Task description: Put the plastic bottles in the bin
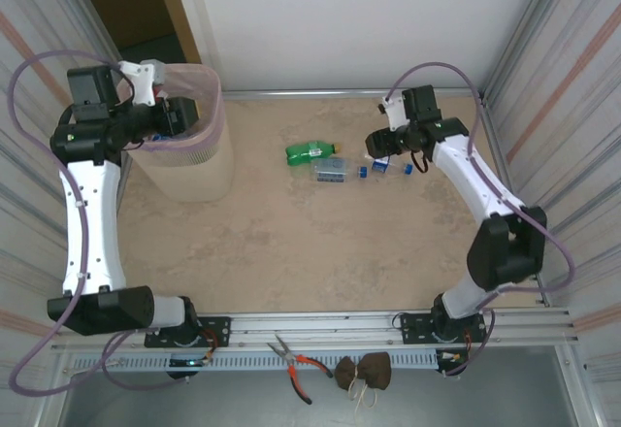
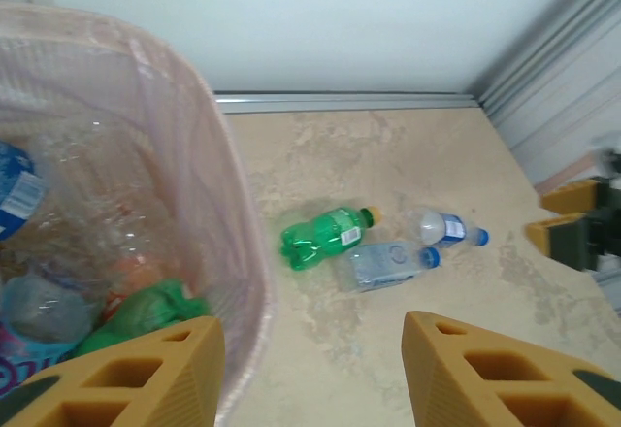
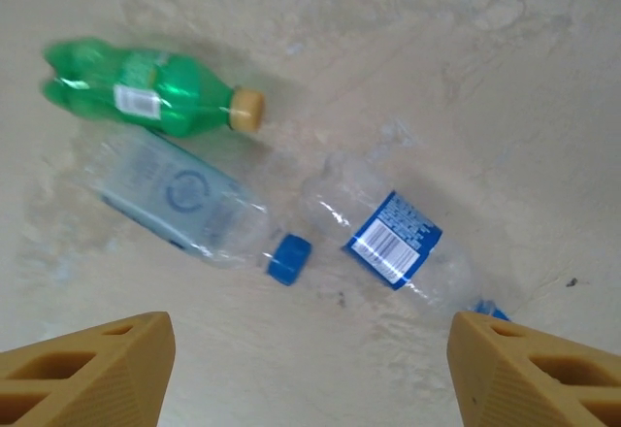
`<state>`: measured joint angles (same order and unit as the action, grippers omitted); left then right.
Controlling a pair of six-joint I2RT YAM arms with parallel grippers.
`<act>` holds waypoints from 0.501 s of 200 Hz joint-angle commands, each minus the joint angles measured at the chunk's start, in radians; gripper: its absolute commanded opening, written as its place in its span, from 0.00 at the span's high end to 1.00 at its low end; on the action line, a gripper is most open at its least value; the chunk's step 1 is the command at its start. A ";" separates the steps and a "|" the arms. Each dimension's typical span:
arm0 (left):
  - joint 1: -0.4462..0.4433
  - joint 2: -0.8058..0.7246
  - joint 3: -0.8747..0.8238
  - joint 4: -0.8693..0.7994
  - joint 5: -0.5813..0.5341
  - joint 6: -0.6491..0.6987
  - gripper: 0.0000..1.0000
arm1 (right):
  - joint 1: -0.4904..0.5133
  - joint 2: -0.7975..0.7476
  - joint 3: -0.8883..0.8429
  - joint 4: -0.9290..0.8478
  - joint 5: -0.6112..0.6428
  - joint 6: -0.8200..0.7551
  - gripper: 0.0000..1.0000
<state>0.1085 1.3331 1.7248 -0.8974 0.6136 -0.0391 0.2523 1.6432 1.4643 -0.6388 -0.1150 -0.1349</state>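
- left gripper point(image 2: 309, 354): fingers partly apart, nothing held; over the rim of the bin point(image 2: 238, 213), upper left in top view
- bin has several bottles inside
- right gripper point(image 3: 310, 349): wide apart, empty; above green bottle point(image 3: 136, 92), blue-cap bottle point(image 3: 179, 204), blue-label bottle point(image 3: 398, 238), all lying on the table point(image 3: 437, 78), upper centre

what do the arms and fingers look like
The left arm and right arm have white shells with black joints and bases, and a pale purple cable loops alongside each. The fingers, left and right, are mustard-yellow blocky wedges with triangular cut-outs.
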 commanded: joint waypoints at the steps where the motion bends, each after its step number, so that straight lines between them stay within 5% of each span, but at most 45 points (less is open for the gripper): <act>1: -0.029 -0.039 -0.026 0.064 0.044 -0.048 0.49 | -0.013 0.118 0.092 -0.169 0.069 -0.190 0.28; 100: -0.121 -0.055 -0.073 0.095 0.035 -0.080 0.48 | -0.084 0.481 0.324 -0.308 0.105 -0.381 0.27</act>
<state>0.0032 1.3003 1.6550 -0.8314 0.6353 -0.0990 0.1844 2.0846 1.7264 -0.9062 -0.0185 -0.4461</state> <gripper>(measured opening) 0.518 0.722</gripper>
